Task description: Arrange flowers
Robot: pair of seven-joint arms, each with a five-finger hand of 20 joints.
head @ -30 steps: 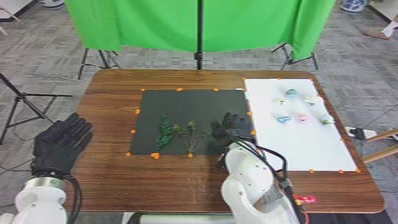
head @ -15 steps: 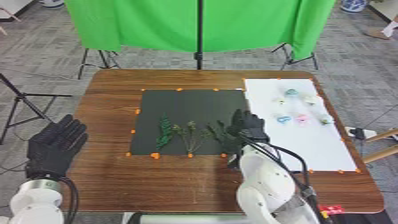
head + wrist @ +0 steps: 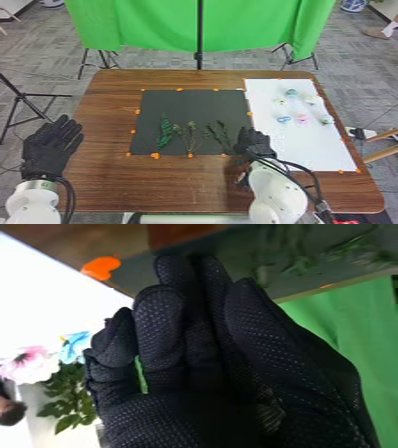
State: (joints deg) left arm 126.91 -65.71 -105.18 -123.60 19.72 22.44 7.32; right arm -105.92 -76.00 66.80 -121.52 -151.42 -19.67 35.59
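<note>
Three green sprigs, on black mat, left of right robot hand

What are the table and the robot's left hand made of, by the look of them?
The table looks like wood or wood-look laminate, lightly glossy, from its brown streaky grain. The left hand wears a matte black glove, apparently fabric.

This looks like a robotics lab: two white robot arms come over the near edge of a brown wooden bench, with orange marks along the borders of a dark sheet and a white sheet. Beyond the far edge hangs a green cloth; a black tripod stands past the left edge on grey carpet.
</note>
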